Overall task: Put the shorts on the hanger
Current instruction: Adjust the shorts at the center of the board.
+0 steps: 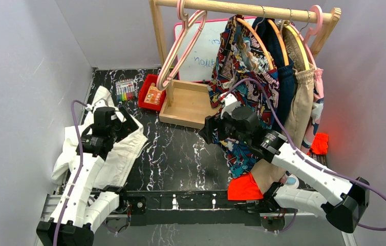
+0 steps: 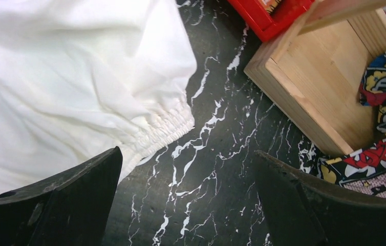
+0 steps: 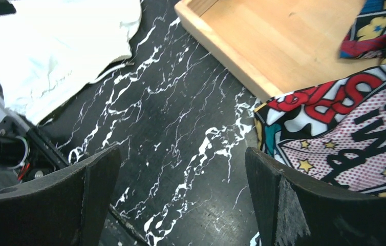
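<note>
Soft white shorts (image 2: 52,77), gathered waistband; marbled table (image 2: 216,128); left gripper (image 2: 186,156), right gripper (image 3: 181,150) splayed wide.

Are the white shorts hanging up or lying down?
Lying down. The shorts lie rumpled on the black table, and the left wrist view shows their gathered waistband flat against it.

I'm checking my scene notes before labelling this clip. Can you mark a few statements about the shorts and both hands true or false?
1. The shorts lie on the table, left side. True.
2. The left hand grips the shorts. False: it is open, holding nothing.
3. The right hand is open and empty. True.
4. The comic-print garment lies folded on the table. False: it hangs from the wooden rail.
</note>
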`<state>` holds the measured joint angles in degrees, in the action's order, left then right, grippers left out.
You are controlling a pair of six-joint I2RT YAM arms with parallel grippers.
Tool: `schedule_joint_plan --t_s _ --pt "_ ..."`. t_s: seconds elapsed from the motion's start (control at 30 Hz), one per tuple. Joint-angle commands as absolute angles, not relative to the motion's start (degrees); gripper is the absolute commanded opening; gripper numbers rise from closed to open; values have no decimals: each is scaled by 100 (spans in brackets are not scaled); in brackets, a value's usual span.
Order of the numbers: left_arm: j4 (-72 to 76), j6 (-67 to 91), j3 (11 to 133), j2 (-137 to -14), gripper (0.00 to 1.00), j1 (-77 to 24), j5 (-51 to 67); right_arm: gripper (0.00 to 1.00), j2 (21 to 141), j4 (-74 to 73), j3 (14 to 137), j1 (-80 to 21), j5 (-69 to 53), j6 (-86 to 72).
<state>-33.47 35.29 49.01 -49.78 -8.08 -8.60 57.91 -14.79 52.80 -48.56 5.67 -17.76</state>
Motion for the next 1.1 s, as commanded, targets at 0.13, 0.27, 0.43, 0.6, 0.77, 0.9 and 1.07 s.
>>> schedule_joint_plan --t_s 0.13,0.27,0.43,0.6,0.77,0.9,1.07 --pt "-5239 3903 5756 -5509 98 -818 -2240 98 5930 -863 5017 -4948 -129 -1910" --pt "-5460 3950 5829 -6008 98 -789 -2288 98 5961 -714 4861 -4950 -154 -1940" --pt "-4818 3684 5381 -5972 98 -221 -1884 98 6019 -664 4745 -4957 -304 -1953" --pt "-4117 3550 4899 -6176 98 75 -937 98 5975 -668 4623 -4970 -370 -1996" --pt "-3578 3378 4670 -6144 90 70 -336 98 5876 -651 4448 -4966 -346 -2046" --pt "-3391 3338 4619 -6306 86 -1 -110 98 5829 -567 4317 -4982 -306 -2096" --pt "-3268 3489 4682 -6729 84 -394 -345 98 5855 -501 4256 -4975 -313 -2146"
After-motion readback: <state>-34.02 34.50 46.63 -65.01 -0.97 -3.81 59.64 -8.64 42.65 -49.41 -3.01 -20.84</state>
